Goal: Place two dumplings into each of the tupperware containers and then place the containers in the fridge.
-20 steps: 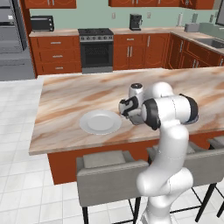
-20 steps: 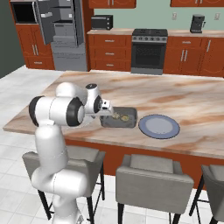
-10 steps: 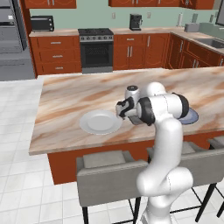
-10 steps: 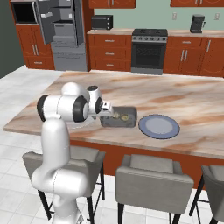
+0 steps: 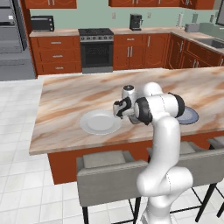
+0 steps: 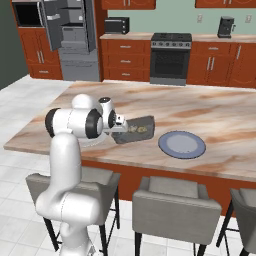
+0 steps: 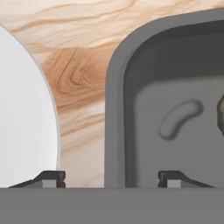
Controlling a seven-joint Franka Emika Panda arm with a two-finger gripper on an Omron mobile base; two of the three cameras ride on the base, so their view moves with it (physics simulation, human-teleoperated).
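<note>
My claw (image 7: pixel 107 177) straddles the near rim of the grey rectangular tupperware container (image 7: pixel 175 100), jaws apart, not yet clamped. One fingertip sits inside, beside a tan dumpling (image 7: pixel 220 111). I should close squarely on the wall, clear of the round white plate (image 7: pixel 24 118).

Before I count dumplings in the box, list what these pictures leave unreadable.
- Grey rectangular tupperware container: right base view, its near end is hidden behind the gripper; hand view, cut by the right edge.
- Tan dumplings: too small to count; in the hand view one sliver at the edge.
- Grey container: left base view, the white arm blocks that spot.

Dumpling (image 7: pixel 221 114) cut off; container (image 6: pixel 134 130) part hidden.
</note>
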